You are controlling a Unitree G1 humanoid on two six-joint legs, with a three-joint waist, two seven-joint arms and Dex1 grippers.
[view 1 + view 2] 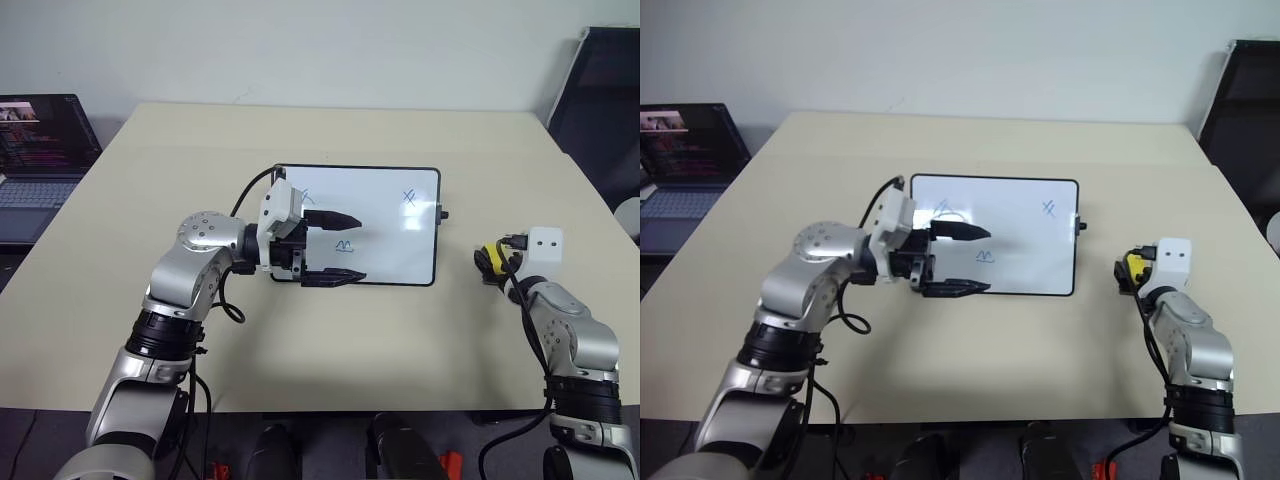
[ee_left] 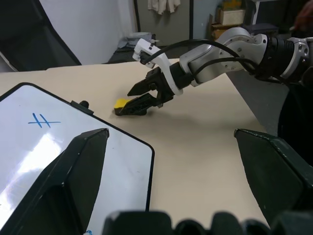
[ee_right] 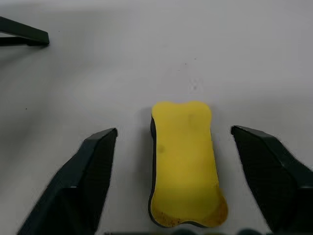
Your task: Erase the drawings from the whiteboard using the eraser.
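Note:
The whiteboard [image 1: 395, 235] lies flat in the middle of the table. It carries three small blue drawings: a cross mark [image 1: 409, 197] near its far right corner, a zigzag [image 1: 345, 245] in the middle, and one [image 1: 305, 197] partly hidden by my left arm. My left gripper [image 1: 360, 248] hovers open over the board's left half, pointing right. The yellow eraser [image 3: 183, 166] with a dark side rests on the table right of the board. My right gripper [image 3: 174, 133] is open, one finger on each side of the eraser with gaps showing.
A laptop [image 1: 40, 160] sits open off the table's far left corner. A black chair [image 1: 600, 100] stands beyond the right edge. Bare tabletop [image 1: 400, 350] stretches in front of the board.

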